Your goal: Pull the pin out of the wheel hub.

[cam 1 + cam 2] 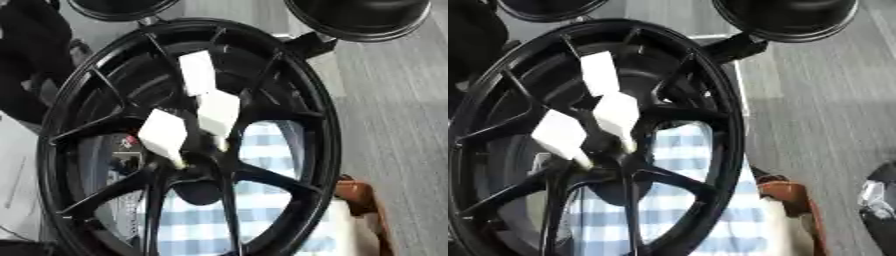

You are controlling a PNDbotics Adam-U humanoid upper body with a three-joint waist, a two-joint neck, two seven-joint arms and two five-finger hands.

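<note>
Here a black wheel (188, 145) fills both views, lying flat, its spokes meeting at the hub (197, 167) near the middle. Three white blocks (217, 111) sit against the spokes just above the hub; whether any is the pin cannot be told. Blue-and-white checked cloth (262, 200) shows behind the spokes. Neither robot hand appears, so their state cannot be told.

Blue-and-white checked cloth (262, 210) is the landmark here. Just right of it sits a brown leather-looking thing (787, 196); grey carpet floor (394, 110) stretches beyond that. Two round black objects (359, 17) up top.
</note>
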